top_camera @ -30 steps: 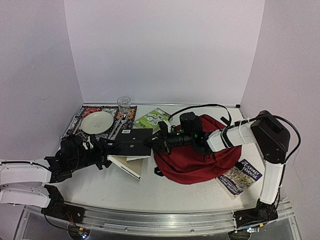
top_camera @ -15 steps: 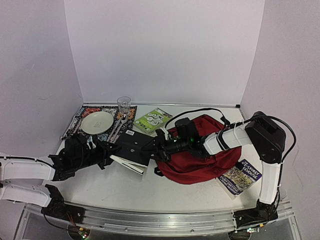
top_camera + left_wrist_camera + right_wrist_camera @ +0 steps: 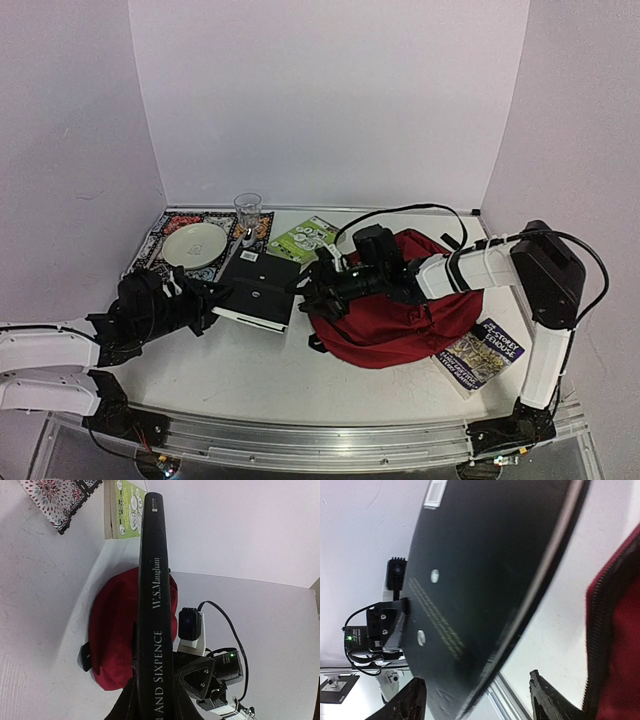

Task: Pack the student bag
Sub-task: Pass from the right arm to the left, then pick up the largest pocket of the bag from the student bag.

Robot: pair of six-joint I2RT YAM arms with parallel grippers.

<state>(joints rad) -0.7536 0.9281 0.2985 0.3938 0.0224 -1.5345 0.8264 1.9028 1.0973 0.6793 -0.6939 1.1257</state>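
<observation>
A: How far along is the packing?
B: Early, I judge. The left tool [image 3: 213,298] is clenched on one edge of the black book [image 3: 258,292], which is not in the bag. The right tool [image 3: 303,287] has its jaws apart around the opposite edge.
A: Where is the student bag [image 3: 395,325]?
B: Beneath the right tool and its arm, lying on the worktop [image 3: 260,365]. Its opening I cannot see well.
A: What remains?
B: This book, probably also the paperback [image 3: 480,352] near the right arm and the green book [image 3: 303,238] beyond the black one. The worktop is white, the walls plain and pale; a plate [image 3: 195,244] and a glass [image 3: 247,210] stand beyond the left tool
</observation>
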